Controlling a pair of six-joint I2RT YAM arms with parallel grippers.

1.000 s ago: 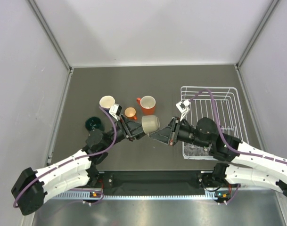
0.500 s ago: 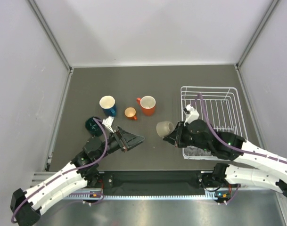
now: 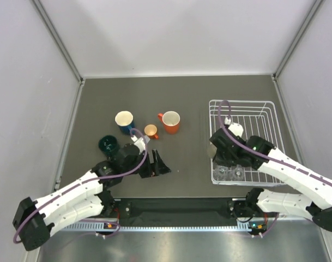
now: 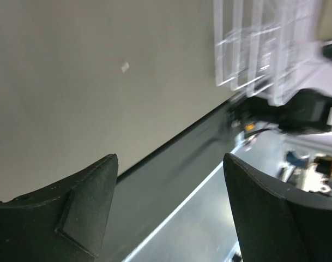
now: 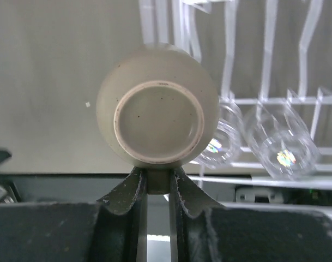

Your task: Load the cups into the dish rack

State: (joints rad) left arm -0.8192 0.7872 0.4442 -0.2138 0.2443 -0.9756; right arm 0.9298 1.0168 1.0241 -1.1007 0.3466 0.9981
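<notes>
Your right pincer point(image 5: 157, 183) is closed tight on the stub of handle under the beige mug point(image 5: 157, 117), with both fingers point(image 5: 134, 192) pressed against it. The mug's unglazed foot ring faces the wrist camera, and its mouth points away. A tiny dark mark on that ring is too small to read, and a few brown specks dot the base. The mug hangs over the left edge of the dish rack point(image 5: 229, 49), partly above the wires and partly above the grey worktop point(image 5: 46, 65). You cannot tell whether it touches the rack. Just in front of it and to its right, in the rack's near row, the two clear glasses point(image 5: 280, 147) sit side by side, the nearer one half hidden by the mug. Your left pincer point(image 4: 170, 161) stands wide open with nothing between its fingers, low over bare worktop near the front edge, where a small white speck point(image 4: 125, 66) lies. From above, the blue mug point(image 3: 125, 121), tiny orange cup point(image 3: 150, 130), large orange mug point(image 3: 170, 121) and dark green cup point(image 3: 108, 144) stand on the worktop left of the rack, all apart from one another.
</notes>
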